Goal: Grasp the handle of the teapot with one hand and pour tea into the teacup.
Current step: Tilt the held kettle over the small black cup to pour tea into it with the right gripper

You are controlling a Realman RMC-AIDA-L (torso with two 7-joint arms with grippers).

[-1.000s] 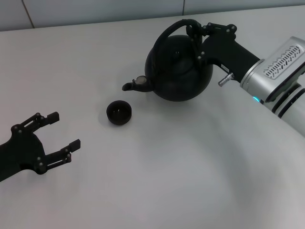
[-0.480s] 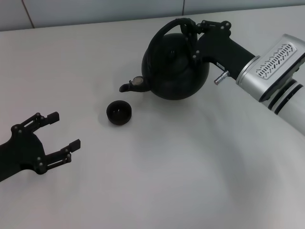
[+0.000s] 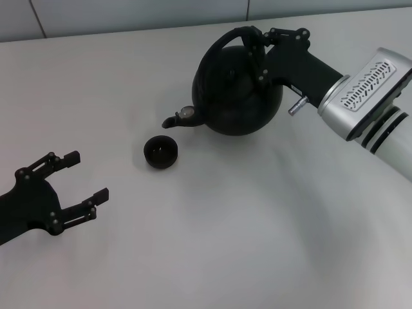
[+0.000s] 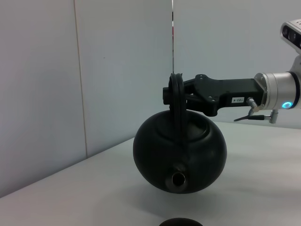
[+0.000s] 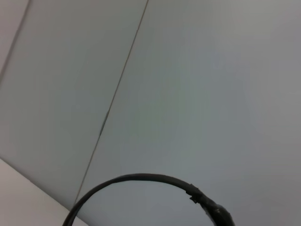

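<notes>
A: Where was the teapot (image 3: 237, 90) at that point?

B: Off the counter (image 3: 212, 238), hanging from the right hand (image 3: 261, 48), which was clamped on the handle (image 3: 235, 35) at its far side. In the left wrist view the round body hung clear of the surface, and the spout (image 3: 172, 120) pointed toward the teacup (image 3: 161, 152).

A: So what could have gone wrong?

B: Mostly aim, I'd judge. The spout sat just beyond the cup and above it, not over its mouth. Tipping from there risked tea landing on the counter short of the rim. The cup was tiny beside the pot, so there was little margin.

A: And the grip?

B: The hand held a thin hoop off to one side of a heavy pot. On a tilt the body might have swung or the hoop turned between the fingers, jerking the stream. A low swing might also have knocked the cup.

A: The other arm?

B: The left hand (image 3: 72, 183) lay idle near the counter's front left, fingers spread wide, well apart from the cup
</notes>
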